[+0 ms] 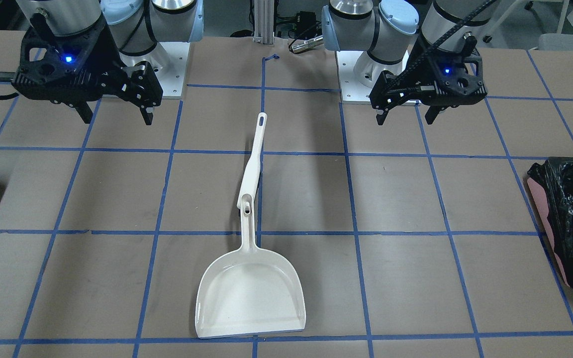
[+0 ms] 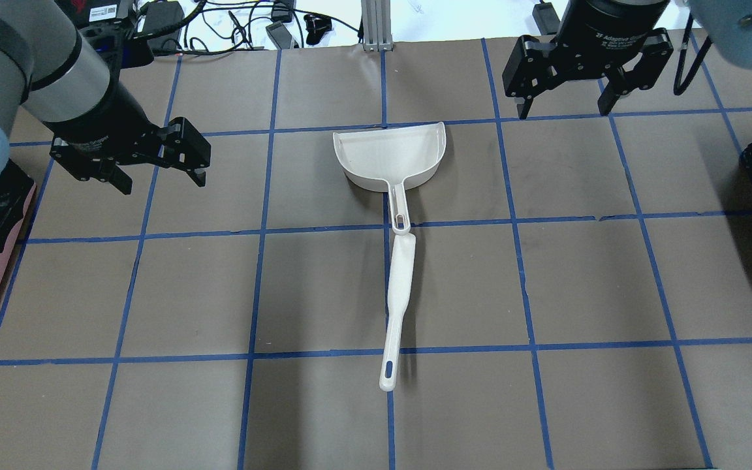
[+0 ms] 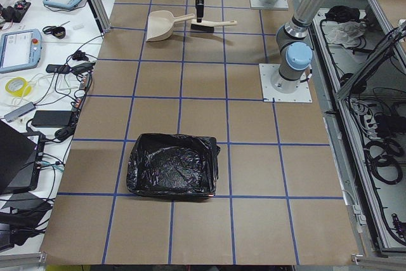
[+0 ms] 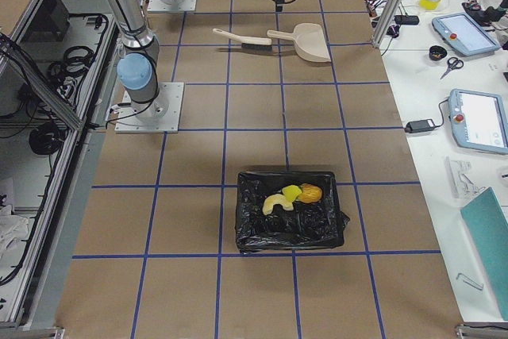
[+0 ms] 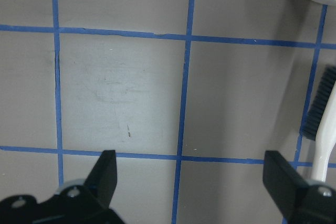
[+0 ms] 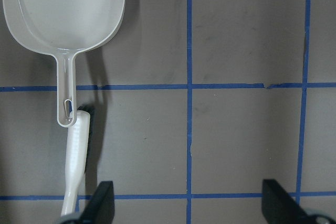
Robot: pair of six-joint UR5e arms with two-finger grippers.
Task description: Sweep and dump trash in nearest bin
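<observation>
The trash lies in the black-lined bin (image 4: 290,232) at the robot's right end: a pale yellow curved slice (image 4: 275,202), a yellow-and-green wedge (image 4: 291,193) and an orange-brown lump (image 4: 310,193). The white dustpan (image 2: 389,156) lies empty at mid-table. The white brush (image 2: 399,300) lies behind its handle, towards the robot. My left gripper (image 2: 162,184) is open and empty, hovering left of the dustpan. My right gripper (image 2: 563,109) is open and empty, hovering to the dustpan's right and nearer the robot. The dustpan (image 6: 63,14) and brush (image 6: 76,150) show in the right wrist view.
A second black-lined bin (image 3: 171,166) stands at the robot's left end, with nothing visible in it. It also shows in the front view (image 1: 570,209). Cables, tablets and tools lie on the bench beyond the far table edge. Blue tape lines grid the brown table.
</observation>
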